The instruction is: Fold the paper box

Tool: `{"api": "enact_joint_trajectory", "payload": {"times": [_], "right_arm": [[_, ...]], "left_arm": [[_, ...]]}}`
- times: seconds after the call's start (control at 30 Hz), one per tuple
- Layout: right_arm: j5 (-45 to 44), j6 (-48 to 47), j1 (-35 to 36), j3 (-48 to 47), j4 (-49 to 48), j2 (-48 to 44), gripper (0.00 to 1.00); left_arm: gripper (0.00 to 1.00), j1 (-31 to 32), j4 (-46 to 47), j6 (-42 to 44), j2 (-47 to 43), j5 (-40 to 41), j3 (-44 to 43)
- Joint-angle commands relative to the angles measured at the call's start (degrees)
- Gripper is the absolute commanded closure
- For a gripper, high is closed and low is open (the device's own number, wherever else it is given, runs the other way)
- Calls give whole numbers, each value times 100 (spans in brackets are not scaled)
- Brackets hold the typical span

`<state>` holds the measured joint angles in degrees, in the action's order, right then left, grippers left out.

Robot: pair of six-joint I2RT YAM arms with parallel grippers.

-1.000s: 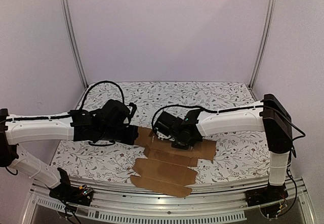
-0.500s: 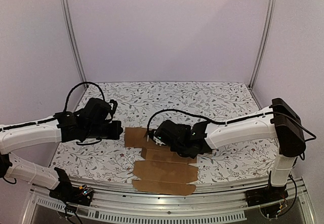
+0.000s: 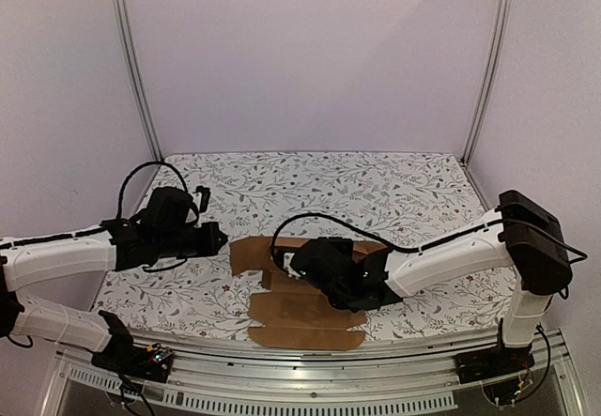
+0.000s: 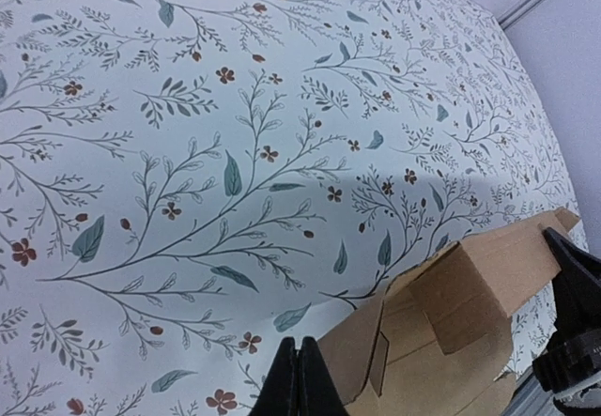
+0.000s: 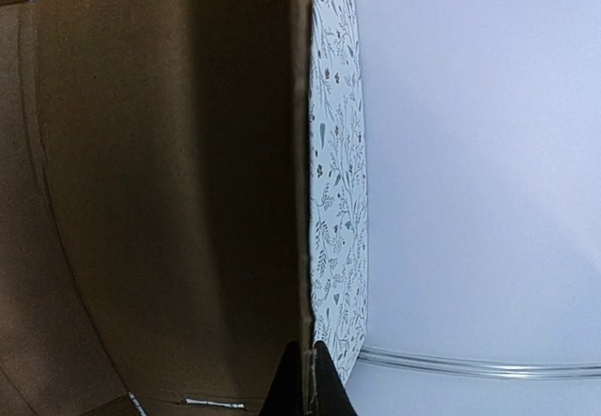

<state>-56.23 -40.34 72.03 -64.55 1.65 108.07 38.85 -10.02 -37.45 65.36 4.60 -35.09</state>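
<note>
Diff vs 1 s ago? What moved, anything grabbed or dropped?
Left gripper drew back left, from over the box to beside its left edge. Right gripper rose a little, with barely any move sideways. Nothing grabbed or let go. Both grippers stayed shut, and the box is still only partly folded on the table.

We see brown paper box (image 5: 150,191) sheet partly folded up, faint creases across it. Right gripper (image 5: 305,383) tips pressed together at box's right edge, low in frame. Right of box: narrow strip of floral tablecloth (image 5: 338,200), then pale wall (image 5: 479,153), metal rail (image 5: 470,367).
</note>
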Motion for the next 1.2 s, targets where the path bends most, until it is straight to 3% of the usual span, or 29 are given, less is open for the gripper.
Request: {"api": "enact_joint_trajectory", "payload": {"times": [0.0,0.27,0.8,1.17], "right_arm": [[-478,-430,147,246,-1066,-97,100],[-841,-769,378,477,-1719,230,100],[-1313,-780,518,638,-2134,767,100],[-1521,-1377,614,856,-3014,894,100]], "left_arm": [[100,-125,524,127,180,-409,32],[100,-149,905,156,595,-900,188],[100,-132,1770,-68,962,-1767,613],[100,-123,1608,-159,488,-1874,791]]}}
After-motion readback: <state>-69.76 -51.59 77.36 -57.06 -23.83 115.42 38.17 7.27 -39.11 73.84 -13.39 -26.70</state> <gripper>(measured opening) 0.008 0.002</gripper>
